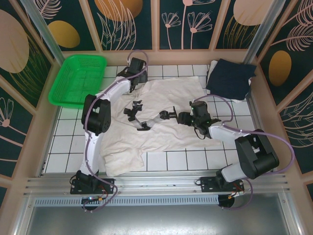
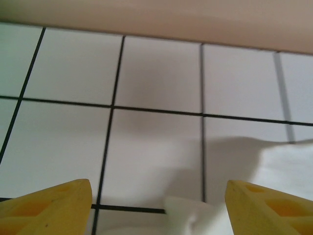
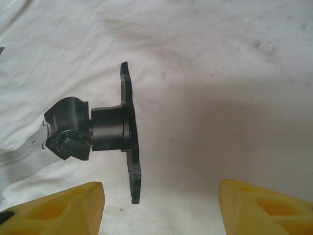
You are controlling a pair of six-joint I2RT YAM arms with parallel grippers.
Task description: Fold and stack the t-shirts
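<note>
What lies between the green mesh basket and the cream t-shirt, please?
In the top external view, a strip of bare white tiles separates the green mesh basket from the cream t-shirt, and the left arm crosses above that strip.

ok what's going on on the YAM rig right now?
Shirt folding, partway through. The cream t-shirt lies spread out and unfolded mid-table, and the navy t-shirt sits apart in the far right corner. The left gripper is open at the cream shirt's far edge, mostly over bare tile, gripping nothing. The right gripper is open over the shirt's middle, facing the black part of the robot-arm print on the cloth. The navy t-shirt is already stacked on a white one.
</note>
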